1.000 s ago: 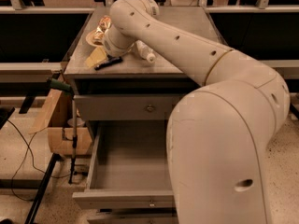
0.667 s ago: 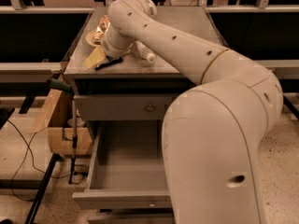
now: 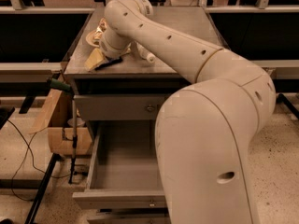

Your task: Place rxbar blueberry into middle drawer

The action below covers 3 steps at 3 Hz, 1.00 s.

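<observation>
A grey metal table stands mid-room on a pale speckled floor, under warm, dim light. Long dark benches with pale front rails run off to the left and right behind it. A cardboard box sits against the table's left side, with black cables trailing over the floor nearby. The hand is low over the table's front left part.

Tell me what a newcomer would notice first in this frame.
The big cream arm fills the right half of the view and stretches over the counter. Its gripper is down at the counter's left front corner, right beside a gold packet. Below the counter, the middle drawer stands pulled wide open.
</observation>
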### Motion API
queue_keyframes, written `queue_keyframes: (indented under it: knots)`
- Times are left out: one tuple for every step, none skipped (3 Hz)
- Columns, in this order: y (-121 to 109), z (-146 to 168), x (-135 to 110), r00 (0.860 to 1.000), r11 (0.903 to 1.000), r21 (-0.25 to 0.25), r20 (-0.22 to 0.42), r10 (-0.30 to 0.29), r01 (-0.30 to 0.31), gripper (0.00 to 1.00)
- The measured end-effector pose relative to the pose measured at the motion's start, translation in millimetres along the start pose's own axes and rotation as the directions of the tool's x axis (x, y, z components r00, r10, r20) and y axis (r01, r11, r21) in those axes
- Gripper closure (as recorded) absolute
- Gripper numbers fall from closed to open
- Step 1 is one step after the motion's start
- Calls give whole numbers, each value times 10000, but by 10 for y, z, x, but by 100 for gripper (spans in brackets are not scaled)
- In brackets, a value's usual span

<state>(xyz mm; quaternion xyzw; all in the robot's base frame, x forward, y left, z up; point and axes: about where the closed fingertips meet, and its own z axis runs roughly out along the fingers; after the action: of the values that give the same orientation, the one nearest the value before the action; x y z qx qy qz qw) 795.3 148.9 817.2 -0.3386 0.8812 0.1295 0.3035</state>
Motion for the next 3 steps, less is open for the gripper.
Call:
queue_keyframes:
  knots:
    - [-2, -39, -23, 10000, 10000, 31, -22, 34, -34, 41]
    - [0, -113, -82, 10000, 10000, 31, -21, 35, -35, 66]
    - [8, -160, -111, 10000, 10000, 30, -17, 17, -17, 96]
